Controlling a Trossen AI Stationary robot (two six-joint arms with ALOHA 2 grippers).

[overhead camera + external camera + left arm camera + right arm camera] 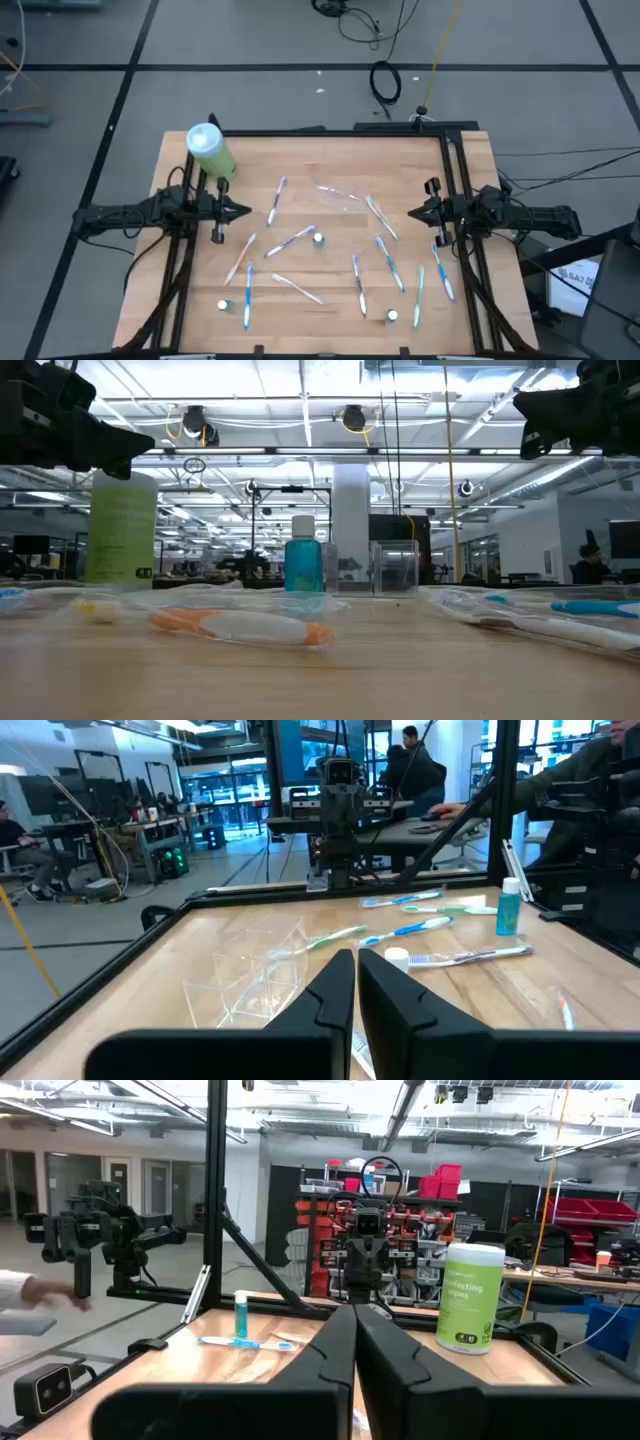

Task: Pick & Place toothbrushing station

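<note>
Several slim blue, purple, pink and green toothbrushes (292, 238) lie flat and scattered over the wooden table (470, 150). A small clear plastic holder with open compartments stands upright near the middle; it also shows in the left wrist view (255, 975). Small white-capped tubes stand at the middle (318, 238), near left (223, 305) and near right (392, 316). My left gripper (248, 211) hovers shut and empty above the table's left side. My right gripper (410, 212) hovers shut and empty above the right side. The two point at each other.
A big light-green bottle with a white cap (210, 150) stands at the far left corner, just beyond my left arm. A black frame (330, 131) runs along the table's edges. People sit at desks in the room beyond (415, 760).
</note>
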